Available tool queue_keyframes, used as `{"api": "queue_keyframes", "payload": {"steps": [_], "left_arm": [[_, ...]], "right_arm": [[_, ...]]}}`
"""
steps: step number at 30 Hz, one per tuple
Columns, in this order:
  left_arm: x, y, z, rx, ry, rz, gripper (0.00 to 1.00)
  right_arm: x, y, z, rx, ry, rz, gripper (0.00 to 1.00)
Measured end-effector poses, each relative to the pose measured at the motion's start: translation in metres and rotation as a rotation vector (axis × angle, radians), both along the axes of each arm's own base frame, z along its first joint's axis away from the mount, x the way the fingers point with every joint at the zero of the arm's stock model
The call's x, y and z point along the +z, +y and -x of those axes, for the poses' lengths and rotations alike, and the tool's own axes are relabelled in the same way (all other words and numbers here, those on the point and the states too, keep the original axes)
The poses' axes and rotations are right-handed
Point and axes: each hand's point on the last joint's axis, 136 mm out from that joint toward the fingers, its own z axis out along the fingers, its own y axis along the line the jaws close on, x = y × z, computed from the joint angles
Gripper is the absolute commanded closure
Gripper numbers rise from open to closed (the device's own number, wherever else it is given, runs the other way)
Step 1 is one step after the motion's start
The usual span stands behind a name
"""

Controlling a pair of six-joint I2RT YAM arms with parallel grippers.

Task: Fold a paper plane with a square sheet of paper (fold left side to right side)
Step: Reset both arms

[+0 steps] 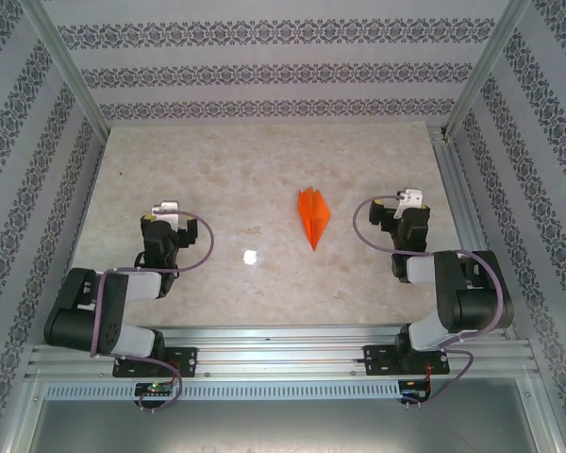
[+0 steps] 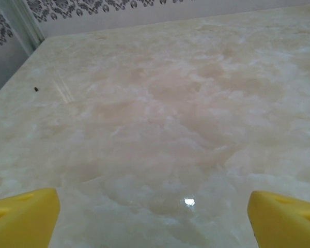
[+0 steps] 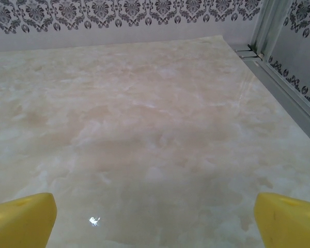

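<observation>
the paper plane (image 1: 313,217) lies on the table (image 1: 217,170), a little right of its middle and about halfway between the far and near edges, with its sharp nose aimed at the near edge. it is thin bright orange paper, creased into a narrow dart with a ridge down the centre and a wider, notched tail at the far end. nothing touches it.

the folding looks done, so the step in hand seems to be the let-go and retreat. little is left to do; any further move would call for a light pinch along the centre ridge, since the paper is flimsy and would slide on the glossy top.

the left gripper (image 1: 165,209) hovers well apart from the plane, toward the left edge, jaws spread wide and empty; its yellow fingers (image 2: 20,219) frame bare table. the right gripper (image 1: 410,198) sits near the right edge, closer to the plane, likewise spread wide and holding nothing.

the table is smooth, pale, marble-patterned and shiny, walled by grey patterned panels (image 1: 264,71).
</observation>
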Motion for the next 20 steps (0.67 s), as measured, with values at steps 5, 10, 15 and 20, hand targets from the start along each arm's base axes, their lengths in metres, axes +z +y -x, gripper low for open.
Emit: {"api": "queue_keyframes", "payload": {"steps": [5, 10, 15, 20], "left_arm": [[-0.013, -0.01, -0.014, -0.067, 0.034, 0.017, 0.0], [0.008, -0.004, -0.031, -0.053, -0.025, 0.03, 0.0], [0.007, -0.008, -0.031, -0.074, -0.021, 0.037, 0.0], [0.007, -0.01, -0.031, -0.086, -0.02, 0.041, 0.0]], "right_arm": [[0.013, -0.005, -0.003, -0.011, -0.058, 0.0, 0.02], [0.021, -0.004, -0.005, -0.01, -0.091, 0.001, 0.02], [0.024, -0.004, -0.006, -0.004, -0.103, 0.012, 0.02], [0.024, -0.004, -0.006, -0.007, -0.102, 0.016, 0.02]]}}
